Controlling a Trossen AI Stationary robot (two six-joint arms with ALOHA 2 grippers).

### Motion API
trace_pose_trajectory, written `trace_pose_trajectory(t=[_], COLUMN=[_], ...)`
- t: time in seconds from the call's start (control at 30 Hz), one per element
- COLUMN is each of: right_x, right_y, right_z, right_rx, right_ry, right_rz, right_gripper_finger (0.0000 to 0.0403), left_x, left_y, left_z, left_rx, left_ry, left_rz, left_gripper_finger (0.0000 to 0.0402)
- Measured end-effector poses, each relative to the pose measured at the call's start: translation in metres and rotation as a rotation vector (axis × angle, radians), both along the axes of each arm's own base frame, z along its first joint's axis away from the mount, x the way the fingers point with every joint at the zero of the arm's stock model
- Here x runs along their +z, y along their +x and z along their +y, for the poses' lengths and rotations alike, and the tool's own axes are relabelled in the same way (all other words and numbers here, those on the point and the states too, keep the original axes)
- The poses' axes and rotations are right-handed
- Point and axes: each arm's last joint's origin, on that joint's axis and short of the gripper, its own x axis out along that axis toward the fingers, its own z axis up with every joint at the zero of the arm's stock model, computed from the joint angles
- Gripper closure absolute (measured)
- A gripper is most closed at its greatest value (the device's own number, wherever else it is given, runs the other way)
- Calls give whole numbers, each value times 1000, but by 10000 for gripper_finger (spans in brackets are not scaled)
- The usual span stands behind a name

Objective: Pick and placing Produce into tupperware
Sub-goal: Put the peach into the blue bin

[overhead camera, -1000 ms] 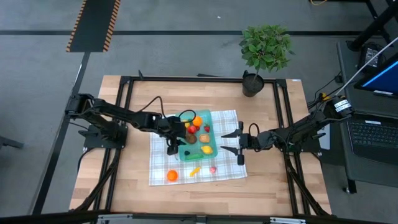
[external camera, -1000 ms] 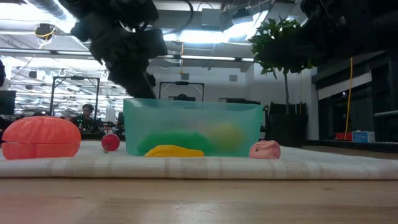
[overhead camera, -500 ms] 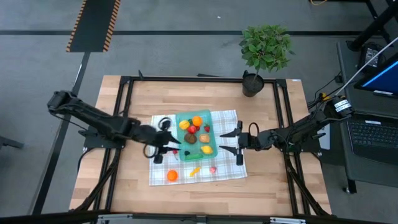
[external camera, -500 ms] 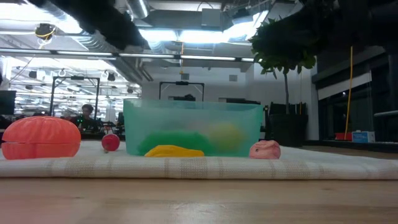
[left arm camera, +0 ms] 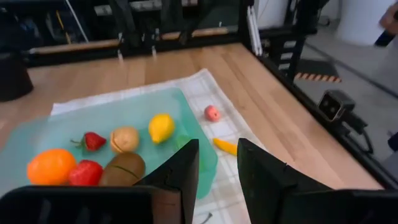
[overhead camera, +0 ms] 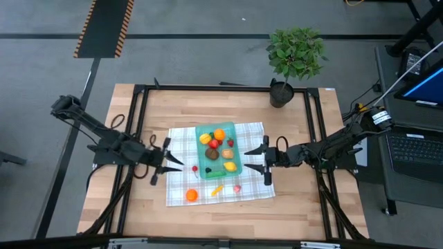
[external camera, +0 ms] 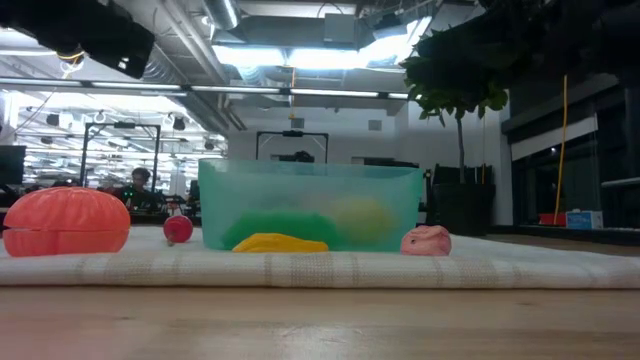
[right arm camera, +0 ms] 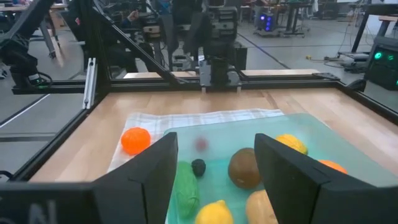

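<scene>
One checked cloth (overhead camera: 181,181) carries one tupperware (overhead camera: 236,140) holding about eight produce pieces. Four lie loose on the cloth near it: orange piece (overhead camera: 191,196), yellow piece (overhead camera: 217,189), pink piece (overhead camera: 237,187), small red piece (overhead camera: 194,168). Left gripper (overhead camera: 168,160), fingers spread and empty, sits over the cloth's left edge; right gripper (overhead camera: 260,159), likewise spread, beside the right edge.

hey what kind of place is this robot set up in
Most likely a robotics lab or workshop: a framed wooden workbench, rows of lit workstations behind under exposed ceiling ducts, and hazard-striped floor marking.
</scene>
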Motion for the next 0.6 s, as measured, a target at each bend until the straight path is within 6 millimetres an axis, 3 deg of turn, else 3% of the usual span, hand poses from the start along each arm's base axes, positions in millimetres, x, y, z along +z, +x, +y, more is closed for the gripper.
trace_pose_trajectory(t=[0.33,0.5,0.6], right_x=[0,9,16], right_y=[0,6,15], right_z=[0,2,7], right_rx=[3,10,34], right_ry=[-34,-94,-119], right_rz=[-3,-17,58], right_gripper_finger=[187,187,187], left_x=[-14,-26,-31], left_y=[-32,-38,-39], left_z=[19,27,30], left_rx=[-9,30,23], left_ry=[4,-3,-6], left_rz=[-128,-166,-170], left_gripper_finger=[314,321,325])
